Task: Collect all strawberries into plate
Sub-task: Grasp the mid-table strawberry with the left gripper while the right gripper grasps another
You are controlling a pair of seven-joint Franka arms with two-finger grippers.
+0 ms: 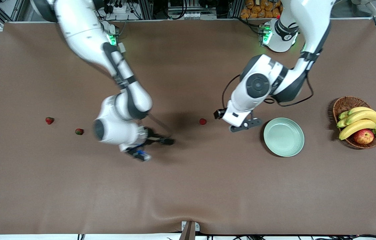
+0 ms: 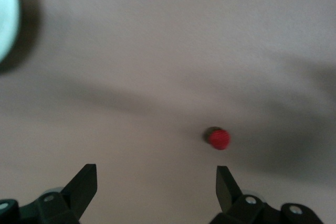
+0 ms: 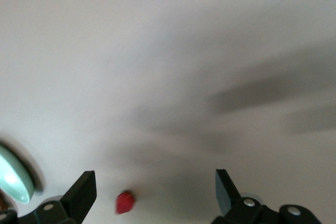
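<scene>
On the brown table (image 1: 188,186), 3 strawberries lie apart from each other, and none is in the plate (image 1: 284,137). The plate is pale green and stands toward the left arm's end of the table, with nothing in it. Near it, still more toward that end, there is a wicker basket (image 1: 344,104) with bananas (image 1: 361,120) and an apple (image 1: 363,136).

The first strawberry (image 1: 202,121) lies near the middle of the table, between the 2 grippers. The second strawberry (image 1: 79,131) and the third strawberry (image 1: 49,120) lie toward the right arm's end, well apart from the first one and from the plate.

The left gripper (image 1: 246,124) hangs over the table between the first strawberry and the plate. Its fingers (image 2: 84,182) stand wide apart and hold nothing; in the left wrist view the berry is seen just ahead of them.

The right gripper (image 1: 156,146) is over the table between the second and the first strawberry. Its fingers (image 3: 83,190) are also wide apart and empty.
</scene>
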